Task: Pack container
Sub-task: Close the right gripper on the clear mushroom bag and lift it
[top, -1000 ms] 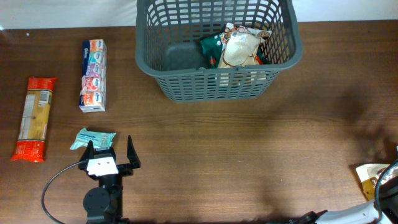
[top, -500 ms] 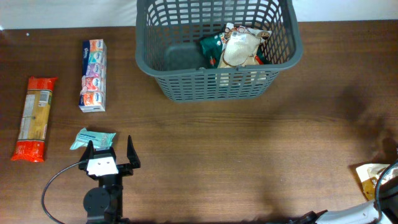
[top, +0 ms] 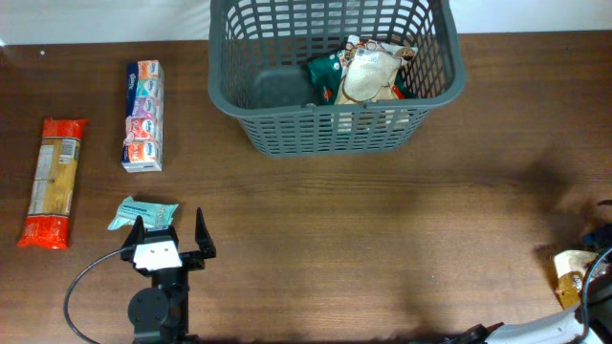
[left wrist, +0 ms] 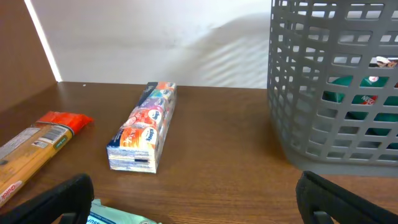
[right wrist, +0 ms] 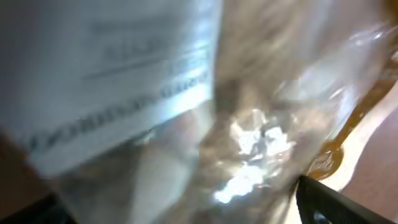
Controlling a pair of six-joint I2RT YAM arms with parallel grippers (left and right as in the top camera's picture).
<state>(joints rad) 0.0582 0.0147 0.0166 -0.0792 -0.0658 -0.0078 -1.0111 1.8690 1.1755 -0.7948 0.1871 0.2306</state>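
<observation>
The container (top: 330, 129), a dark grey lattice basket, stands at the back centre and holds a green packet (top: 323, 72) and a pale pouch (top: 368, 75). It also shows in the left wrist view (left wrist: 336, 93). My left gripper (top: 168, 225) is open and empty, just in front of a teal packet (top: 143, 212) that lies by its left finger (left wrist: 118, 214). My right gripper (top: 595, 272) is at the table's right front edge, over a white and brown clear packet (top: 570, 266). In the right wrist view that packet (right wrist: 236, 137) fills the blurred frame between wide-apart jaws (right wrist: 180, 205).
A colourful long box (top: 143, 115) lies left of the basket and also shows in the left wrist view (left wrist: 144, 127). An orange pasta packet (top: 53, 182) lies at the far left, seen too in the left wrist view (left wrist: 31, 152). A white wall runs behind the table.
At the right edge, less of the white and brown packet shows now, and the right arm has shifted over it. The left arm has not moved.
</observation>
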